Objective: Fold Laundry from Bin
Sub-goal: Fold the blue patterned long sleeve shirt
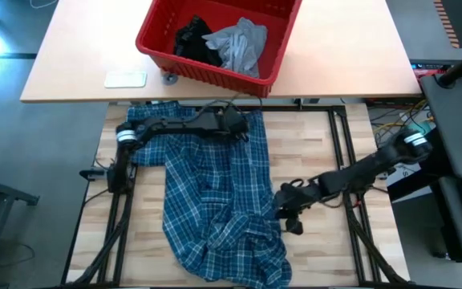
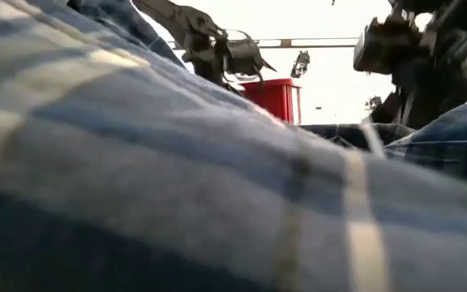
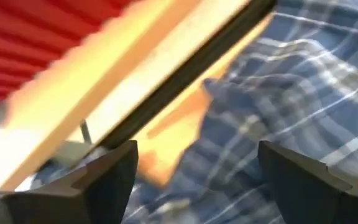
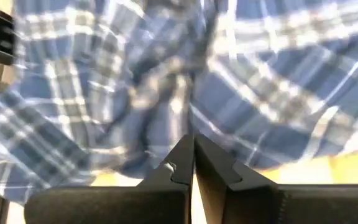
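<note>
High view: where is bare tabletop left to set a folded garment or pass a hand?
Bare wood lies left of the plaid shirt, below the left arm, and right of it, above the right tool inside the frame rail. The tan table beside the red bin is bare too. The centre is crowded: shirt, left tool.

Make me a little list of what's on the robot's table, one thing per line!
shirt: blue plaid shirt spread rumpled on the table
bin: red bin at the far edge
in bin: grey T-shirt, black garment
left gripper: left gripper open over the shirt's far end
right gripper: right gripper shut, at the shirt's right edge
</note>
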Available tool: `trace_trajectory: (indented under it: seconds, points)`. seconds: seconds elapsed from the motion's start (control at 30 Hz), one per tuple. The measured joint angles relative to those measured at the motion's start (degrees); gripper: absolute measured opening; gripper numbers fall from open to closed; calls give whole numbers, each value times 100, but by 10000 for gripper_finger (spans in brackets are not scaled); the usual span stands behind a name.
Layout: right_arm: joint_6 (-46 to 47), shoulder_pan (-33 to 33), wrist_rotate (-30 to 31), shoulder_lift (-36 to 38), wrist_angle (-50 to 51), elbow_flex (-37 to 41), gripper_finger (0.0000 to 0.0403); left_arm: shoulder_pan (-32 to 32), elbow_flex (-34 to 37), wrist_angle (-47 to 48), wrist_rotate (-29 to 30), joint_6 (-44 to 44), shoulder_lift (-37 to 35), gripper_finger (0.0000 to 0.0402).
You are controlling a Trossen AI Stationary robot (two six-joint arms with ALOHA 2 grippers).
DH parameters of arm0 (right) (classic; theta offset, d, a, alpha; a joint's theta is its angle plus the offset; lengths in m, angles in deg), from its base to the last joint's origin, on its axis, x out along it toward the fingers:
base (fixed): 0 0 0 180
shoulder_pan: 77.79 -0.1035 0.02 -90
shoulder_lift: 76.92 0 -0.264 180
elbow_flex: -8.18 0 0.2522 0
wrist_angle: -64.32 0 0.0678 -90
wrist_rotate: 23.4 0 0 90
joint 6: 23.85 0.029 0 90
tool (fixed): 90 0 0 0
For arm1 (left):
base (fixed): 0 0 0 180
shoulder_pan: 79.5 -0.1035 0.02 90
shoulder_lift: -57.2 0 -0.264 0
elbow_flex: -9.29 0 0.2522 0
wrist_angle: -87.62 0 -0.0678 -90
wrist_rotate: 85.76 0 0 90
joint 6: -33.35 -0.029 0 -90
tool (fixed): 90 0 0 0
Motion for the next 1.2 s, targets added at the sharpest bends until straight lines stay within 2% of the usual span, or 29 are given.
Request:
trace_trajectory:
  seconds: [0.1, 0.27, 0.37, 0.47, 0.67, 0.73, 0.87, 1.0, 1.1, 1.2]
  points:
    - [-227, 0, 221, 486, 99, 4, 9, 3, 106, 111, -67, 118, -383, 306]
    - [-679, 2, 648, 685, -184, -9, 9, 143, 369, -327, -1547, 221, -570, 302]
    - [-609, -2, 650, 416, -373, -2, 9, 447, 773, -1115, -1914, 81, -499, 302]
    - [-427, -132, 622, -16, -688, -2, 9, 808, 1191, -1743, -1997, 138, -338, 302]
    - [-13, -425, 348, -1163, -1335, -80, 9, 1091, 1582, -2130, -1966, 505, 252, 302]
    - [133, -484, 308, -1506, -1024, -154, 9, 1071, 1610, -2233, -1919, 578, 370, 302]
    - [282, -494, 337, -1698, -103, -337, 9, 975, 1623, -2387, -1649, 420, 434, 302]
    - [358, -459, 424, -1188, 838, -412, 9, 874, 1410, -2068, -1561, -189, 259, 302]
    - [466, -481, 613, -595, 1608, -617, 9, 917, 1077, -1693, -1569, -547, -139, 302]
    - [577, -509, 971, -29, 1785, -1027, 9, 1056, 781, -1033, -2067, -634, -664, 302]
